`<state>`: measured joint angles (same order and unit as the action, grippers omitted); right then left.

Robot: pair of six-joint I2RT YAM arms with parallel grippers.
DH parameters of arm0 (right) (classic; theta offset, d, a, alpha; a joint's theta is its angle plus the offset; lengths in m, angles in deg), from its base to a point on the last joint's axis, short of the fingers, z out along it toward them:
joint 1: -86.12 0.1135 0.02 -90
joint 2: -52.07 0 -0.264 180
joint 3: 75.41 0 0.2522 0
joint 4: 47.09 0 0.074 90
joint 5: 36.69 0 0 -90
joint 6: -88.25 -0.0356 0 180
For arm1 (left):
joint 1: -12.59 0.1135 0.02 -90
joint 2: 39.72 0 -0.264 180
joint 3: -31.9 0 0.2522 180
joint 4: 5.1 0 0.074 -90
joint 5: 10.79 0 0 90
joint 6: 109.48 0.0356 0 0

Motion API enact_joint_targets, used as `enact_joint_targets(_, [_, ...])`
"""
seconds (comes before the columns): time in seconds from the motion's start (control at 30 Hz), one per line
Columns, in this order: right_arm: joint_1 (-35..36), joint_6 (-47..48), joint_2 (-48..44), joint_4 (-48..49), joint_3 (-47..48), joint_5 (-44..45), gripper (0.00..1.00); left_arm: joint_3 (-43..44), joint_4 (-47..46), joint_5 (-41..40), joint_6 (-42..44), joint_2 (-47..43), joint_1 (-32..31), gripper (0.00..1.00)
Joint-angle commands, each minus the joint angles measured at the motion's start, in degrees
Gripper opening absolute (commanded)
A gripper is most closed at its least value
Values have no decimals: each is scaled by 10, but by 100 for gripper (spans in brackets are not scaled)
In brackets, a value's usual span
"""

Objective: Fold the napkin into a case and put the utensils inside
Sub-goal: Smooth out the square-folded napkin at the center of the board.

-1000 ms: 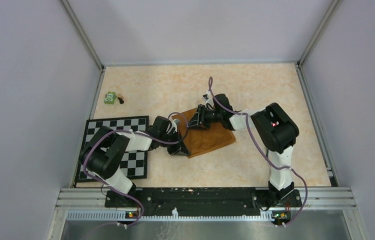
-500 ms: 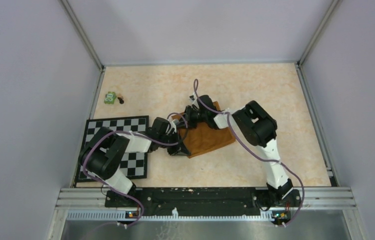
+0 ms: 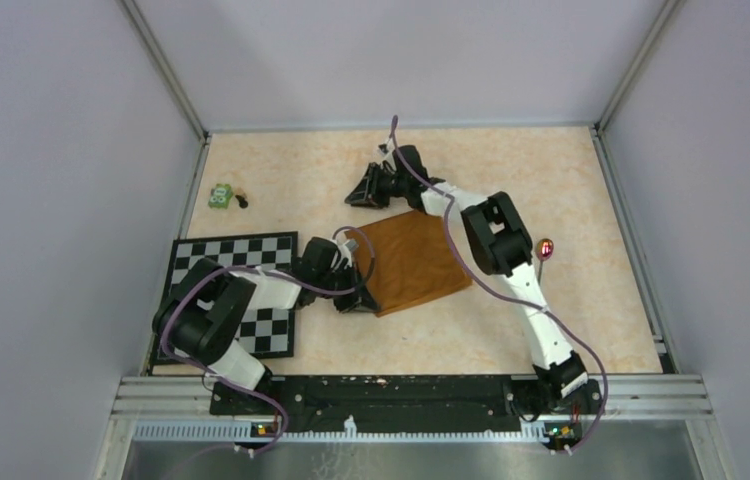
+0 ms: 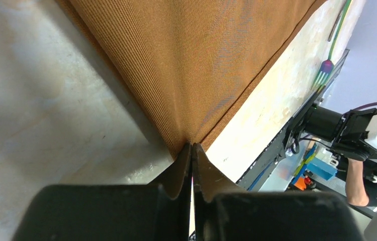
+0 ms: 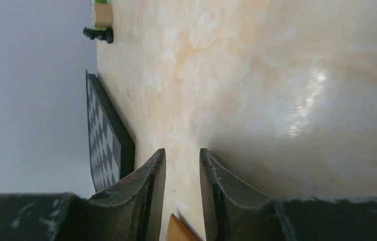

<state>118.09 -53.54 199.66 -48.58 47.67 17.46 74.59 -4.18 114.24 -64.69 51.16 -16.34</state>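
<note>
Two arms: bases at the near edge of the table (image 3: 551, 180), both reaching away from it; the left arm hides much of the mat.
left gripper (image 3: 356, 300): low on the table, jaws pressed together on the near left corner of the napkin (image 3: 411, 262); in its own wrist view (image 4: 192, 146) the cloth (image 4: 201, 60) narrows to a point and vanishes between the fingers.
napkin: rust-orange, lying flat as a tilted rectangle in the middle of the table, smooth on top; from above, its pinched corner is hidden under the gripper, and how many layers it has cannot be made out.
checkered mat (image 3: 211, 250): left of the napkin, apart from it, its near half partly covered by the left arm; in the right wrist view (image 5: 101, 130) only a thin slice shows.
fork (image 4: 322, 75): rainbow tines visible in the left wrist view, on the bare table past the napkin's edge; handle thin and cut off by the frame. Other cutlery cannot be made out.
right gripper (image 3: 359, 197): just past the napkin's far corner, over bare table; fingers narrowly parted (image 5: 182, 150) with nothing between them, and an orange tip of cloth shows at the frame's bottom.
green toy (image 3: 219, 196): far left, well apart from the napkin, a small dark piece (image 3: 242, 201) just beside it; the toy is cut off at the top of the right wrist view (image 5: 101, 12).
</note>
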Motion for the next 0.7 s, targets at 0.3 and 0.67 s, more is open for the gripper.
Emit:
enact_joint_targets(0.3, [-65,177,-256,-176,-178,-53,42,156,165,16,39,-86,28,51])
enact_joint_targets(0.67, [-127,110,-246,14,-337,-128,34,254,133,-17,45,97,79,14])
